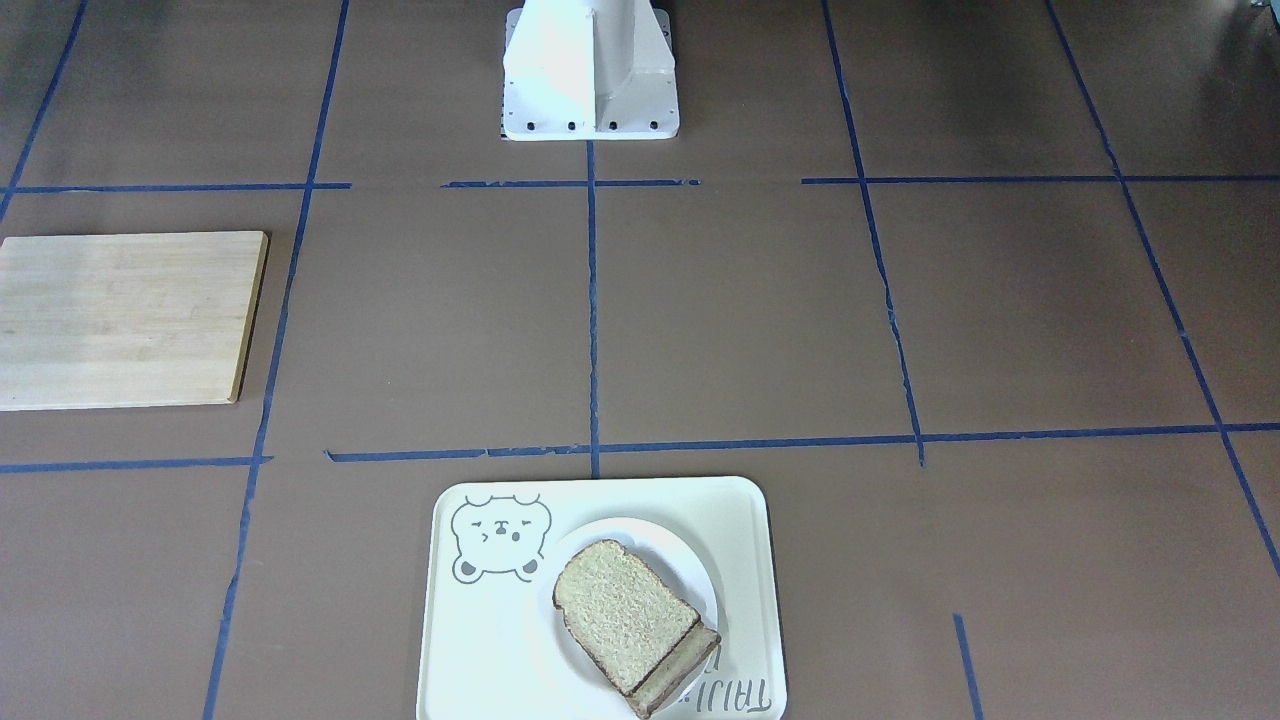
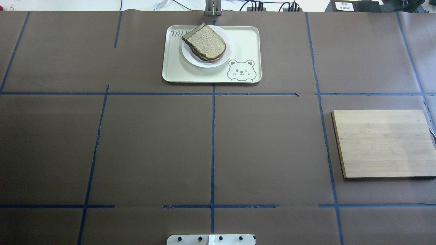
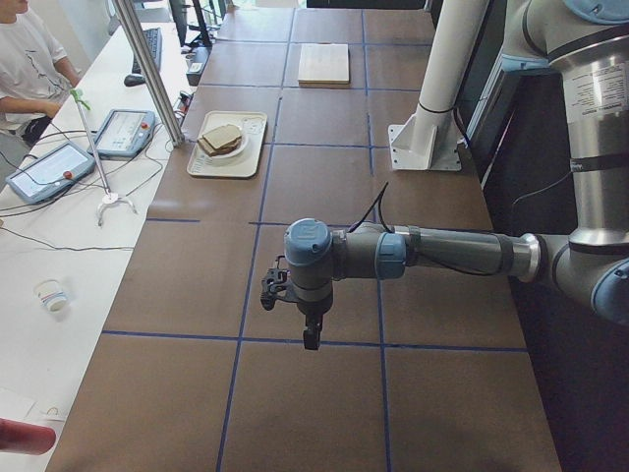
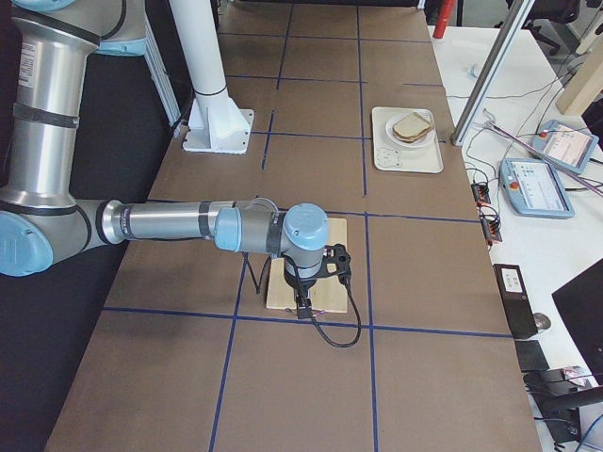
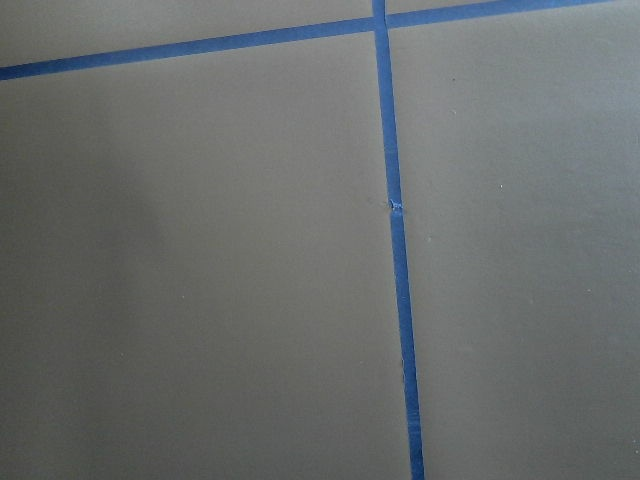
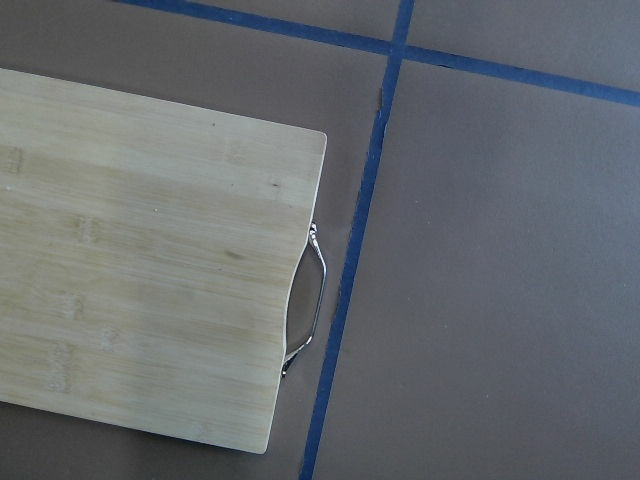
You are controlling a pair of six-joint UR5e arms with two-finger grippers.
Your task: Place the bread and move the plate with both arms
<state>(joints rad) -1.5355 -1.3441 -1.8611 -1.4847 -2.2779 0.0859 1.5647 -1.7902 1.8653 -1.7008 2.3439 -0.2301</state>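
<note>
The bread [image 1: 625, 610] sits on the plate [image 1: 690, 570], which is on the bear tray [image 1: 480, 640] at the tabletop's [image 1: 750, 320] far edge from the robot. My guess is the slice is light, soft and crumbly, so pinch it gently at the crust edge. The plate looks stiff, slick and chippable, so I'd grab the bare rim, one arm per side.

Count:
- two slices stacked, the second slice [image 1: 675, 672] poking out underneath
- one plate
- one tray
- one wooden board [image 1: 120, 320]

The left fingers [image 3: 311, 339] hang over bare tabletop and the right fingers [image 4: 303, 309] over the board, both well apart from the tray. I can't tell whether either pair is apart or together.
</note>
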